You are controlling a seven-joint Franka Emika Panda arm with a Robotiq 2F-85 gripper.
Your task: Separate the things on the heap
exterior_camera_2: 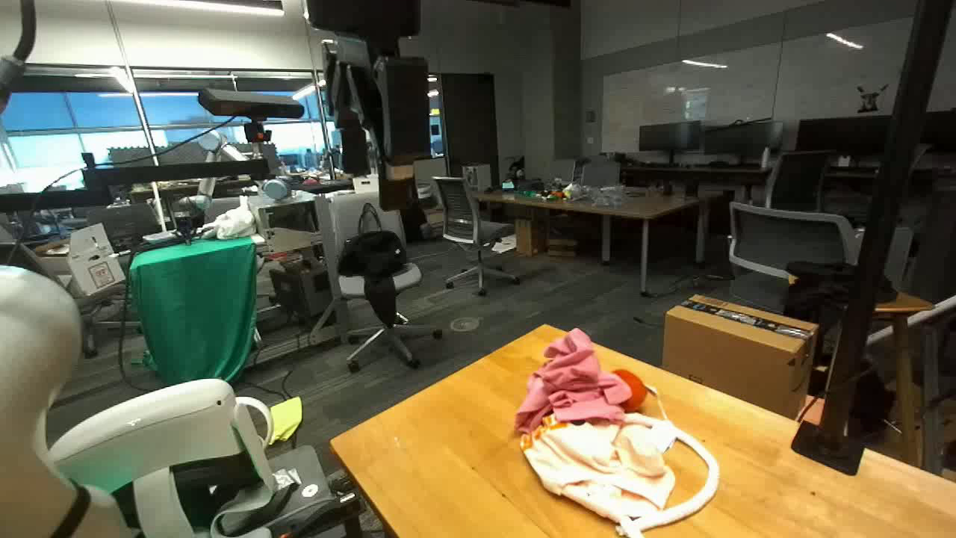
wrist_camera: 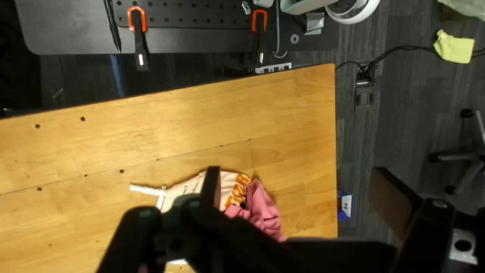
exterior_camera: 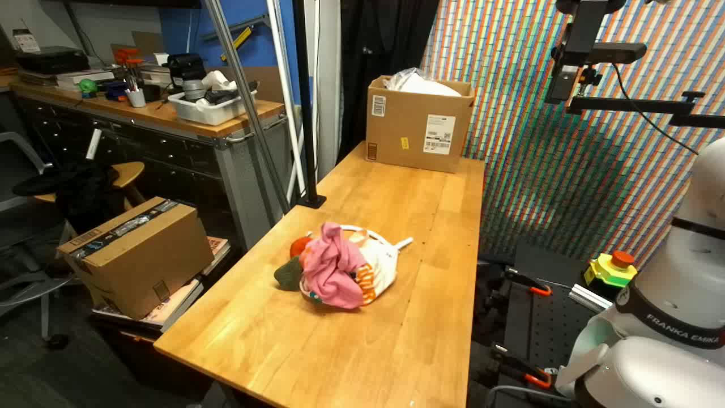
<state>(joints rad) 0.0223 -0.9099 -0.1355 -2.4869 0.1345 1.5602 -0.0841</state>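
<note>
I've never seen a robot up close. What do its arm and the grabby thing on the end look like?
The arm is white and smoothly rounded, with black bands, one printed FRANKA EMIKA in pale letters. The gripper is mostly black and angular, with two blocky fingers; one shows a brownish inner face in the wrist view.

Super busy background in an exterior view: a stripy multicolour backdrop [exterior_camera: 566, 170] stands beyond the wooden desk [exterior_camera: 433, 334], with a black curtain [exterior_camera: 382, 51] hanging next to it. There's also a wood-topped workbench [exterior_camera: 154, 115] full of dark drawers [exterior_camera: 170, 156], blue panel [exterior_camera: 257, 51] behind it. In an exterior view you get blue-tinted windows [exterior_camera_2: 45, 108], a lit ceiling strip [exterior_camera_2: 209, 5] and a whiteboard [exterior_camera_2: 732, 97] catching glare. Grey office chairs [exterior_camera_2: 457, 213] sit near a brown table [exterior_camera_2: 642, 205], and the floor [exterior_camera_2: 500, 321] is streaky dark grey. Kinda dim back there tbh, besides the windows.
</note>
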